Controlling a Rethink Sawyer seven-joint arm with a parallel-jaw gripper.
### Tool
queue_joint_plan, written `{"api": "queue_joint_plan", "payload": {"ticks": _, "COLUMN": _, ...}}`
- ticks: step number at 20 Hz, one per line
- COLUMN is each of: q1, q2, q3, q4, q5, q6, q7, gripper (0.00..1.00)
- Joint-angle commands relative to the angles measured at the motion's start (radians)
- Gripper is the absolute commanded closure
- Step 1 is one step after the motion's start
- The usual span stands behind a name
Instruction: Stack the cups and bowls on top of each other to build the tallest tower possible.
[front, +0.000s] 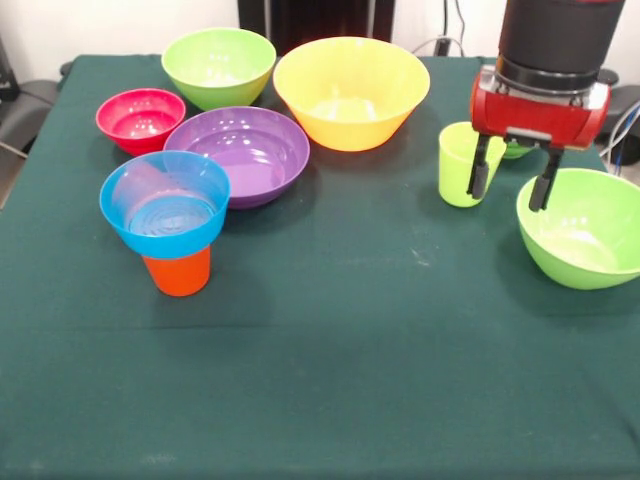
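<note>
Over at the left, magenta bowl (140, 118) sitting upright on the green desk (330, 380), small and glossy, likely light as a feather and slick at the wall. Just in front, the tower (168, 225) so far: blue bowl (165, 203) perched in the mouth of the orange cup (178, 272), leaning a touch, so probably tippy under any sideways nudge. Behind that, wide purple bowl (243, 153), touching or nearly touching the blue one, shallow and stiff by the look, best taken at the rim. Further back, a lime green bowl (219, 65) and then the big yellow bowl (351, 92), thin hard plastic, rigid enough not to fold under a pinch, though smooth enough to slide if squeezed on the sloping side. Moving right, lime green cup (465, 165) standing upright, narrow, tapered, an easy pinch across the rim or one wall. Right beside it, the hand (512, 185), spread wide and empty, fingers (481, 168) hanging apart, one just at the cup's edge, the other toward the next bowl. A sliver of something green peeking out behind the hand, too hidden to name. Far right, another lime green bowl (583, 240), open side up, rim the obvious hold: one finger inside, one outside, gently does it.
</note>
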Motion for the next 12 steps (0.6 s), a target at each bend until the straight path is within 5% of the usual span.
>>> {"api": "queue_joint_plan", "payload": {"ticks": 1, "q1": -0.026, "q2": 0.009, "q3": 0.123, "q4": 0.080, "q5": -0.001, "q6": 0.052, "q7": 0.026, "gripper": 0.00}}
{"api": "queue_joint_plan", "payload": {"ticks": 12, "q1": -0.018, "q2": 0.029, "q3": 0.120, "q4": 0.084, "q5": -0.013, "q6": 0.010, "q7": 0.046, "gripper": 0.00}}
